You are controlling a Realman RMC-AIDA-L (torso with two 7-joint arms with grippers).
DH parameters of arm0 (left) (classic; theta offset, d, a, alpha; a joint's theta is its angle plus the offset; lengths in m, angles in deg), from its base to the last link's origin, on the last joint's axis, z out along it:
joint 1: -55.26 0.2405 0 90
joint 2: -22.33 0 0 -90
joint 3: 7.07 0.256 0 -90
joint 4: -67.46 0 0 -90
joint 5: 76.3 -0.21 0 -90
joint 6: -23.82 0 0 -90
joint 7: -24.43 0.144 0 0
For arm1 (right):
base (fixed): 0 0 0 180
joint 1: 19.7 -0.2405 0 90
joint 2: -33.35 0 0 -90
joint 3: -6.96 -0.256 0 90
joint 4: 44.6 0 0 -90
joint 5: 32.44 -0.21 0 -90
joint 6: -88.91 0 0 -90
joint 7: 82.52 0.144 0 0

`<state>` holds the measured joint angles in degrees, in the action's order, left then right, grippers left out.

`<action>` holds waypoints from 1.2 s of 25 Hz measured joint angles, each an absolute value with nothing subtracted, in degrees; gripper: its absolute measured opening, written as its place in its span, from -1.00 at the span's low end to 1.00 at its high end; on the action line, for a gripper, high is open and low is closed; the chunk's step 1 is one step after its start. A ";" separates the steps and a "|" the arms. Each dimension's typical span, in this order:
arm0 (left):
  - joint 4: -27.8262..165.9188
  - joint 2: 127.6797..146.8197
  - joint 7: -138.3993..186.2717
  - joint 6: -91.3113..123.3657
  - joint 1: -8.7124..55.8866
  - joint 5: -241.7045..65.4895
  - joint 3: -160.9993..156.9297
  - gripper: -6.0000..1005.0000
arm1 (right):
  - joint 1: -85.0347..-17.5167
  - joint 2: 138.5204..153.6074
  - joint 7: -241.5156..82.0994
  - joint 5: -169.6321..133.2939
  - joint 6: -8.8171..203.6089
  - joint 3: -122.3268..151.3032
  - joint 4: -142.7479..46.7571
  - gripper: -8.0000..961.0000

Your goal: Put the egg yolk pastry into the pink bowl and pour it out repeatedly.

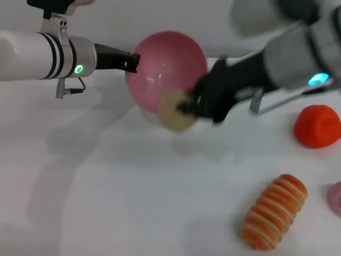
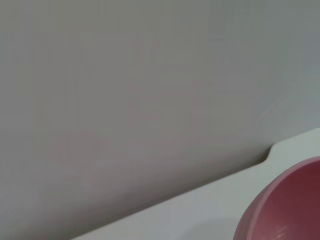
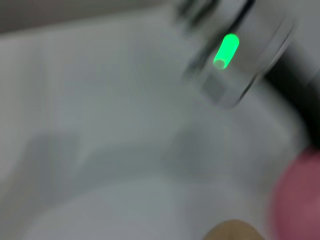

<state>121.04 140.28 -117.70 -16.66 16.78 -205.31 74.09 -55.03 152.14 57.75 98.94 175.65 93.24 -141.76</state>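
The pink bowl (image 1: pixel 166 69) is held up off the white table and tilted, its opening facing me. My left gripper (image 1: pixel 133 61) is shut on its left rim. My right gripper (image 1: pixel 186 106) is shut on the egg yolk pastry (image 1: pixel 173 112), a pale cream lump, at the bowl's lower front rim. The left wrist view shows only part of the bowl (image 2: pixel 290 205). The right wrist view shows the top of the pastry (image 3: pixel 232 231), the bowl's edge (image 3: pixel 297 200) and the left arm with its green light (image 3: pixel 226 50).
An orange-red rounded object (image 1: pixel 318 125) lies at the right. An orange-and-cream striped roll (image 1: pixel 274 212) lies at the front right. A small pink thing (image 1: pixel 335 196) shows at the right edge. The white table (image 1: pixel 106 202) spreads to the front left.
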 joint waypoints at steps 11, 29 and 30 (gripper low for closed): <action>121.06 140.37 -117.05 -18.85 18.27 -200.51 76.81 -0.91 | -52.53 152.37 50.64 101.46 155.11 93.22 -133.91 -0.74; 121.08 140.50 -116.11 -19.11 18.21 -199.36 77.44 -0.91 | -49.74 151.86 48.39 99.74 154.85 84.11 -136.02 0.18; 120.98 140.51 -116.11 -19.03 18.23 -199.30 77.55 -0.91 | -50.96 151.77 48.39 99.47 156.27 81.66 -135.28 0.18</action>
